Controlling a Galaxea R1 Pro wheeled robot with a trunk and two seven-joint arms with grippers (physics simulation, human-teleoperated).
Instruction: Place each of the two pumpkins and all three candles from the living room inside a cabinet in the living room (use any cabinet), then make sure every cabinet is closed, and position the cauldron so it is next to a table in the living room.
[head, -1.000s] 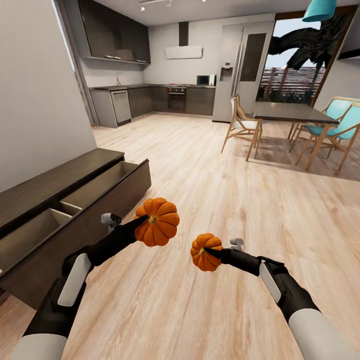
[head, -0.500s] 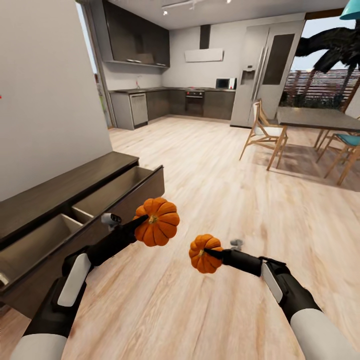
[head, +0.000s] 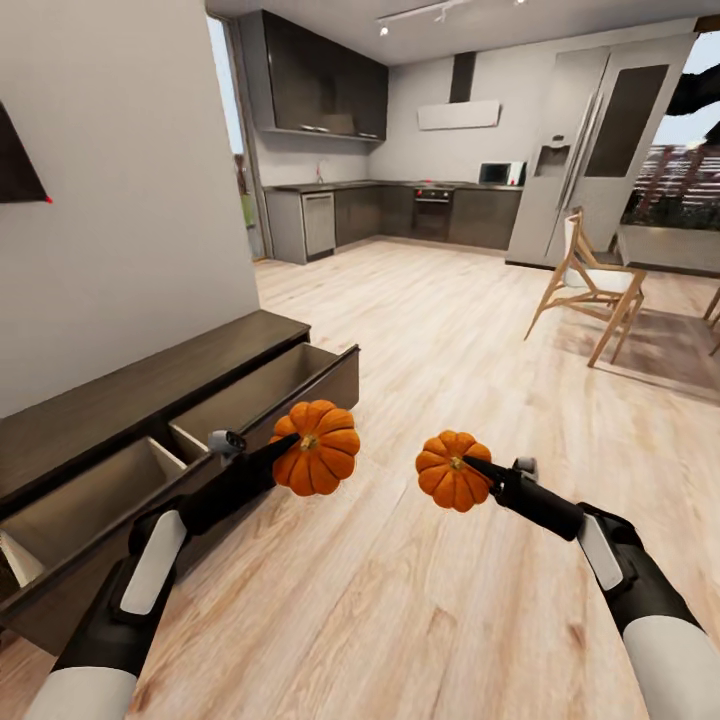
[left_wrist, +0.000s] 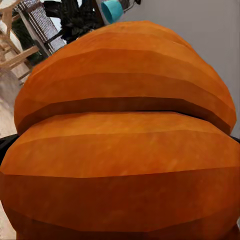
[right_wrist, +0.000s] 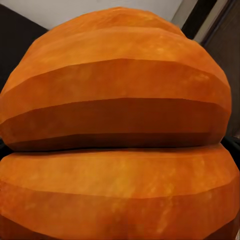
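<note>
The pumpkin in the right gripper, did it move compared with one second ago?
Yes. The right pumpkin rose slightly and swung outward, widening its gap from the left pumpkin, whose place in the head view held while the camera turned.

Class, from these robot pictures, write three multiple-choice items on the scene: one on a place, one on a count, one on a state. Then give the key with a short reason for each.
1. Where does the cabinet stand in the head view?
A. at the left, against the wall
B. under the dining table
C. beside the fridge

2. How many pumpkins are being carried?
A. one
B. two
C. three

3. What is the state of the cabinet's drawer?
A. shut flush
B. pulled open
C. taken out and on the floor

Key:
1 A, its dark top runs along the left wall.
2 B, the left gripper holds one pumpkin and the right gripper holds the other pumpkin.
3 B, its pale inside shows, with no items visible in it.
</note>
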